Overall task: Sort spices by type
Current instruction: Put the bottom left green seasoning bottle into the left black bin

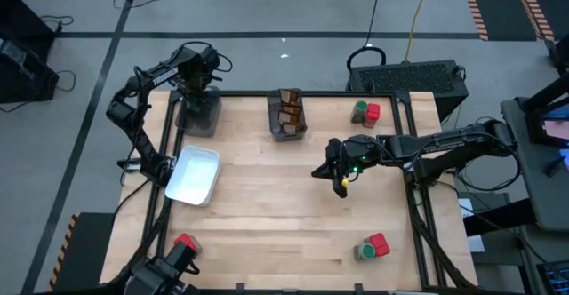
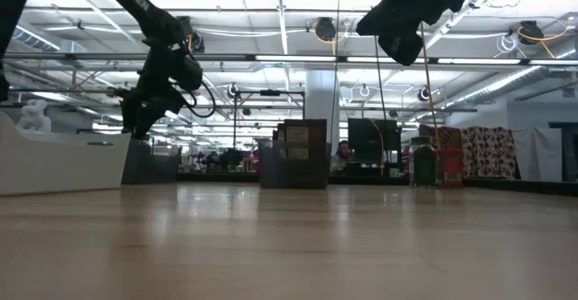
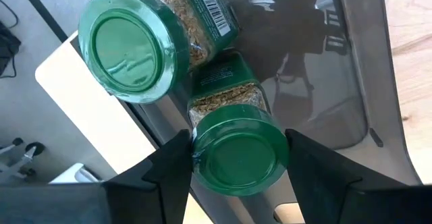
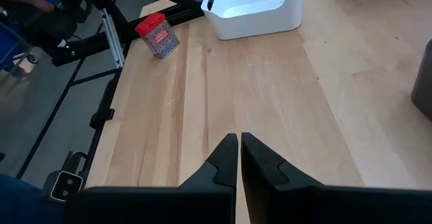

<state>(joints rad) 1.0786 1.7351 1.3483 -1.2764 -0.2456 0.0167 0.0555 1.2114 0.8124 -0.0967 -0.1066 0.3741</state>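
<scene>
My left gripper [image 1: 197, 98] hangs over the dark grey bin [image 1: 211, 122] at the table's far left, shut on a green-lidded jar [image 3: 229, 96]. A second green-lidded jar [image 3: 131, 45] lies tilted in the same bin. My right gripper [image 4: 239, 150] is shut and empty, hovering over bare wood at mid-table [image 1: 318, 171]. Brown packets [image 1: 288, 113] stand in the middle bin. A green jar and red container pair [image 1: 364, 111] sits at the far right, another pair [image 1: 372, 248] at the near right. A lone red container [image 4: 157, 35] stands near-left. My left gripper pinches the jar by its green lid [image 3: 202, 150], one finger [image 3: 172, 173] on each side of the lid's rim. The fingers come from above, pointing down into the bin. The jar hangs below them inside the bin; whether its base touches the bin floor is hidden.
A white rectangular tray [image 1: 213, 166] lies at the table's left, near the bin. The black frame rails [image 4: 111, 32] run along the table's edges. Bare wood spreads between my right gripper and the near edge.
</scene>
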